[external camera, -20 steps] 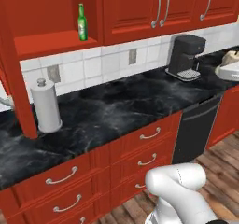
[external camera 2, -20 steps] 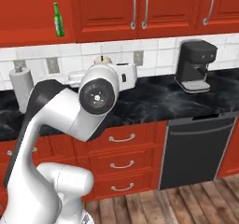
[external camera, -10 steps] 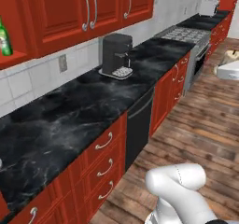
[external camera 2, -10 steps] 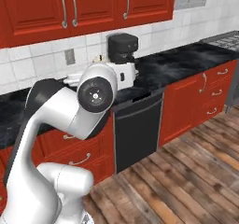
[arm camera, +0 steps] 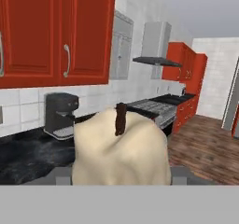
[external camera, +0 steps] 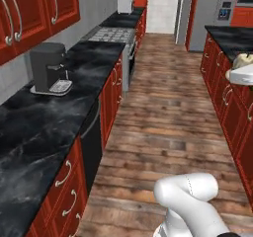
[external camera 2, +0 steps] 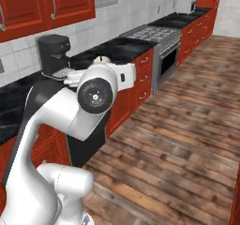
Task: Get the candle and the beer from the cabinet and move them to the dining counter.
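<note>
The cream-white candle [arm camera: 121, 148] with its dark wick sits close up in the hand view, held between the fingers of my gripper [arm camera: 120, 174], which is shut on it. It also peeks over the arm as a pale lump, the candle [external camera 2: 100, 59], and sits at the right edge on the white hand, the candle [external camera: 243, 60], with the gripper [external camera: 242, 75] beside the dining counter [external camera: 225, 35]. Closed red-brown wall cabinet doors [arm camera: 56, 31] with silver handles run along the left wall. The beer is out of view.
A black coffee machine [external camera: 48, 66] stands on the narrow black counter [external camera: 29, 132]. Beyond it are a stove [external camera: 109, 34], a range hood [arm camera: 153, 45] and a toaster [external camera: 124, 4]. A grey fridge [external camera: 210, 14] stands at the far right. Wooden floor [external camera: 168, 107] runs between the counters.
Both base views have swung to the right along the kitchen, so the camera moved. The green bottle and paper-towel roll have left the picture. The candle stays in the gripper.
</note>
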Robot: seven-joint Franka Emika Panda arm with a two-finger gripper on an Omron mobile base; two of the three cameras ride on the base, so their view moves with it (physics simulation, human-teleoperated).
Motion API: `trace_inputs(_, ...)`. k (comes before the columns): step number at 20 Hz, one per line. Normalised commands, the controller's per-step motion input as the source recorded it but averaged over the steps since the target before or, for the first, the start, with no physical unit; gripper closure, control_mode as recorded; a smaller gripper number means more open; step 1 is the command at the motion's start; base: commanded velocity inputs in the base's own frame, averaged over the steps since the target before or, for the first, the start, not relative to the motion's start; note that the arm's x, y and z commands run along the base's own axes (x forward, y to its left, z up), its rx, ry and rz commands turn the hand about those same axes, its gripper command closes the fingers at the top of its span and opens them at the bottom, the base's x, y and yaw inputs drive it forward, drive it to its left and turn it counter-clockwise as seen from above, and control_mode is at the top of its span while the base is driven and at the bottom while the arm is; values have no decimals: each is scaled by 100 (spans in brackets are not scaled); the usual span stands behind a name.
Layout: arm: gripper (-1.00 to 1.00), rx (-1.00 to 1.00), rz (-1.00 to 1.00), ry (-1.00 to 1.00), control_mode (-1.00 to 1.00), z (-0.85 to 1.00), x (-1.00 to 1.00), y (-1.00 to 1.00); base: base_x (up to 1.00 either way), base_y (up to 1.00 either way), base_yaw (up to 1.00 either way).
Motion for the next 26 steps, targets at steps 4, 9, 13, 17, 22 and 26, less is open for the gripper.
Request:
trace_inputs(4,100,0,0,0,100,0,0,0,0,-16,-60)
trace_inputs(9,100,0,0,0,100,0,0,0,0,-23,-55)
trace_inputs(13,100,0,0,0,100,0,0,0,1,-30,-52)
trace_inputs(17,100,0,0,0,100,0,0,0,0,-60,-43)
trace_inputs(22,100,0,0,0,100,0,0,0,2,-79,-36)
trace_inputs(26,100,0,0,0,100,0,0,0,17,-87,-29)
